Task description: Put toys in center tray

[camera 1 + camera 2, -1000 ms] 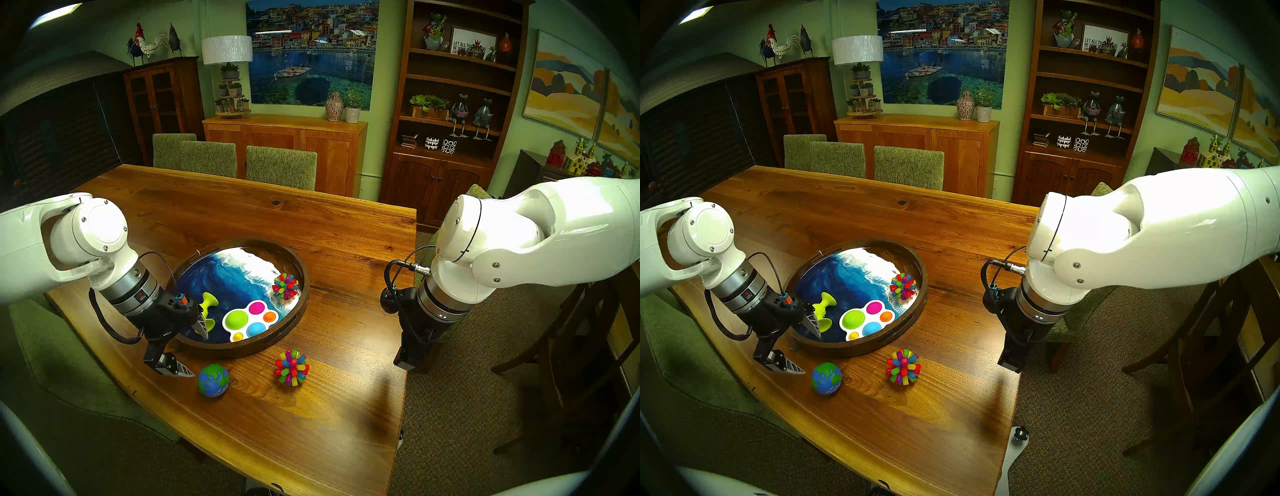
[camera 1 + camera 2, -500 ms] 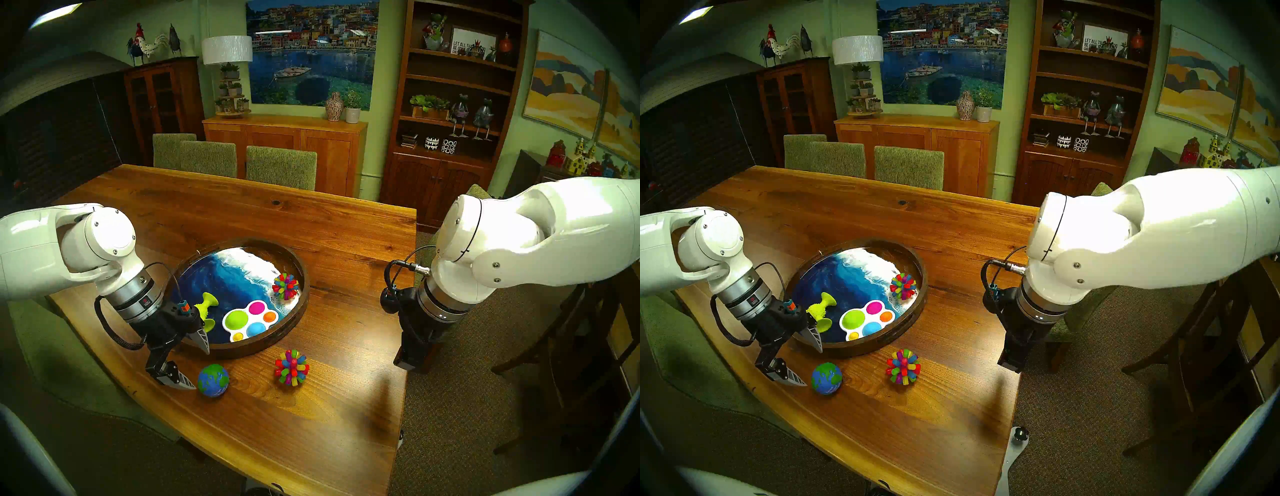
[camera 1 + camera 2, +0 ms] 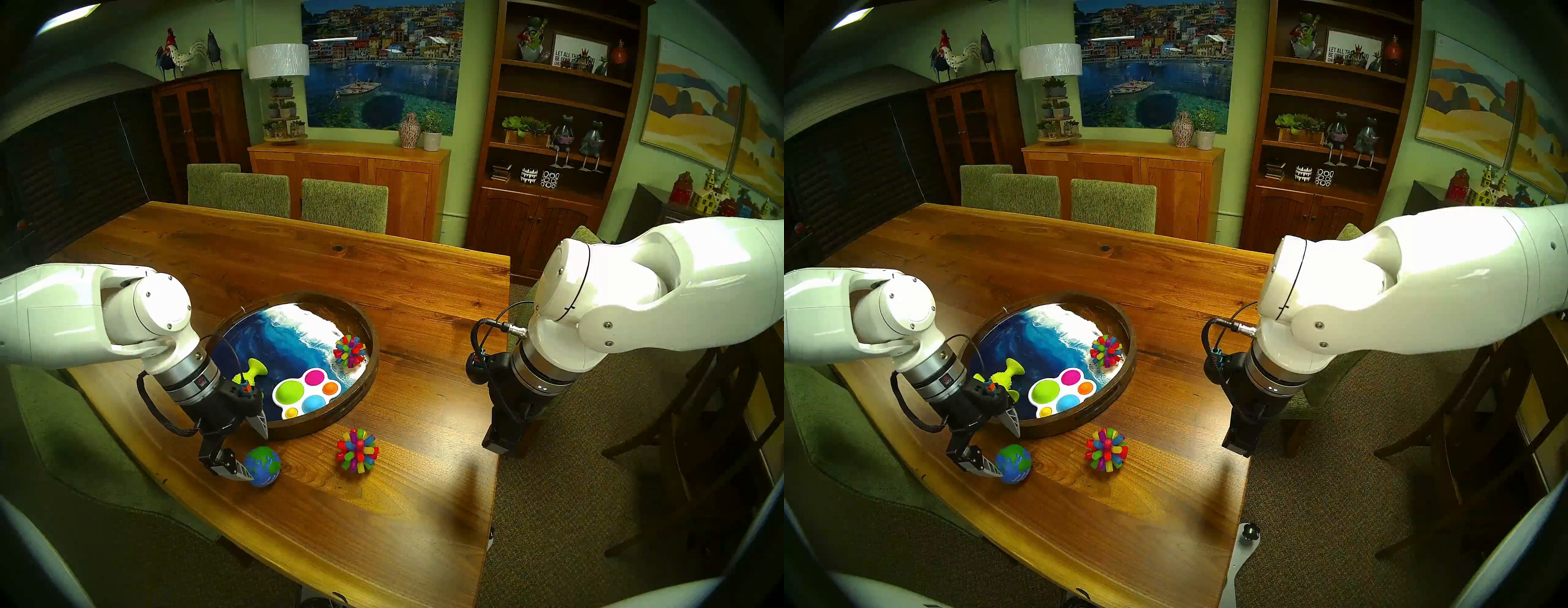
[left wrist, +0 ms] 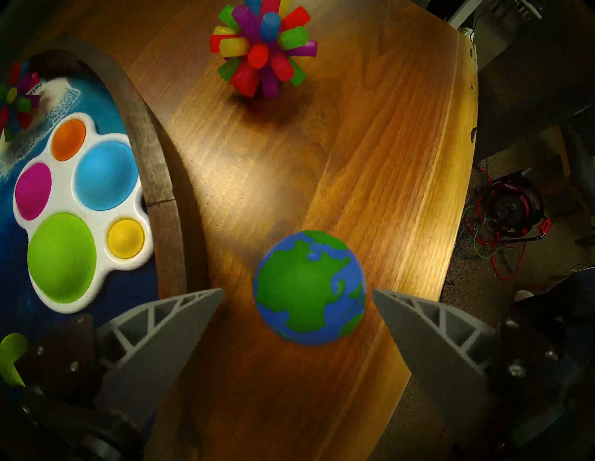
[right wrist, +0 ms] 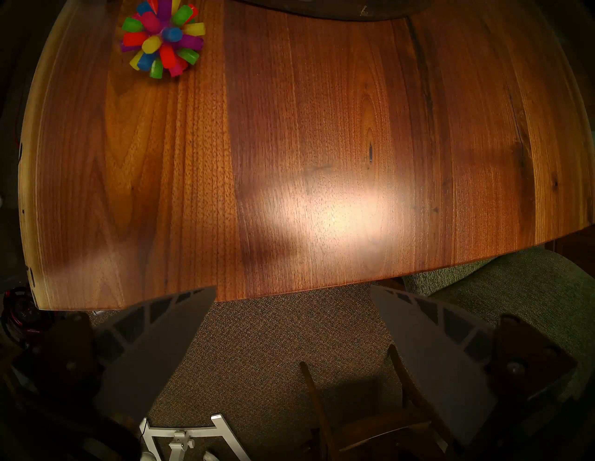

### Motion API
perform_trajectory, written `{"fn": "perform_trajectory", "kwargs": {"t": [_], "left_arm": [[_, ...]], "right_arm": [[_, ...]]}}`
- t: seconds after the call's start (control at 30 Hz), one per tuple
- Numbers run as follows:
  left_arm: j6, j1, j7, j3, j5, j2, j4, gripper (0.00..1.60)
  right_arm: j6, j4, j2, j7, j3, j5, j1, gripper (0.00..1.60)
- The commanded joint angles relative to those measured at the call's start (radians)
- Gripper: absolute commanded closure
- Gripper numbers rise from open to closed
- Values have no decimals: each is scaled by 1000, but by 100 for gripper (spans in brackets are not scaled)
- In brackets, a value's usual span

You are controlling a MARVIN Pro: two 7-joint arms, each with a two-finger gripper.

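The blue-green globe ball lies on the table in front of the round dark-wood tray. My left gripper is open and low, one finger on each side of the globe, which sits between the fingertips in the left wrist view. One spiky ball lies on the table right of the globe. In the tray are the other spiky ball, the white bubble board and the lime suction-cup piece, partly hidden by my left wrist. My right gripper is open and empty, just off the table's right edge.
The tray's near rim is close beside my left gripper's inner finger. The table's curved front edge runs just beyond the globe. Green chairs stand at the far side, and one under my right gripper. Cables lie on the floor.
My left arm has moved right and down towards the globe, so its open fingers now flank the ball. The right arm and all the toys have stayed put.
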Motion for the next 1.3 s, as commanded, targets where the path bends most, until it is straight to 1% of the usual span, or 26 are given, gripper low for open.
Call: {"fn": "perform_trajectory", "kwargs": {"t": [0.0,0.03,0.07,0.1,0.13,0.37,0.4,0.43,0.47,0.5,0.53,0.57,0.63,0.67,0.7,0.77,0.8,0.83,0.9,1.03,1.07,1.1,1.13,1.2,1.23,1.27], "left_arm": [[2,34,32,-5,7,-50,-7,0],[2,36,35,-1,13,-50,-10,64],[3,37,38,1,16,-49,-12,109],[3,38,40,3,20,-49,-14,146],[3,39,42,3,21,-49,-15,160],[-2,21,30,6,33,-24,-32,160],[-11,9,18,5,34,-11,-41,160],[-17,-25,-9,3,36,19,-66,160],[-17,-25,-9,3,36,19,-66,160],[-21,-59,-38,-4,32,48,-88,160],[-21,-59,-38,-4,32,48,-88,160],[-22,-75,-55,-9,29,61,-96,160],[-26,-91,-86,-38,21,85,-107,160],[-29,-118,-95,-36,16,95,-116,160],[-28,-110,-103,-67,17,106,-115,160],[-24,-125,-117,-90,8,117,-109,160],[-21,-144,-129,-92,3,123,-106,160],[-16,-141,-125,-108,-4,121,-91,160],[-7,-162,-138,-117,-20,117,-62,160],[3,-153,-138,-147,-52,77,20,160],[5,-147,-130,-154,-61,63,45,160],[12,-147,-120,-159,-61,62,47,160],[6,-135,-120,-169,-85,43,85,160],[21,-130,-94,-179,-95,38,102,160],[17,-120,-95,-185,-110,21,133,160],[25,-116,-82,-189,-117,18,141,160]], "right_arm": [[-1,1,2,2,12,1,13,0],[-1,1,2,2,12,1,13,0],[-1,1,2,2,12,1,14,0],[-1,1,2,2,12,1,14,0],[-1,1,2,2,12,1,14,0],[-1,1,2,2,12,1,14,0],[-1,1,2,2,12,1,14,0],[-1,1,2,2,12,1,13,0],[-1,1,2,2,12,1,13,0],[-2,1,2,1,12,1,13,0],[-2,1,2,1,12,1,13,0],[-2,1,2,1,12,1,13,0],[-2,1,1,1,12,1,13,0],[-2,2,1,1,12,1,13,0],[-2,2,1,1,12,1,12,0],[-2,2,1,0,11,1,12,0],[-2,2,1,0,11,1,12,0],[-2,2,1,0,11,1,12,0],[-2,2,1,0,11,1,12,0],[-3,1,1,0,11,1,12,0],[-3,1,1,0,11,1,12,0],[-3,1,1,0,11,1,12,0],[-3,1,1,0,11,1,12,0],[-3,1,1,0,11,1,12,0],[-3,1,1,0,11,1,12,0],[-3,1,1,0,11,1,12,0]]}}
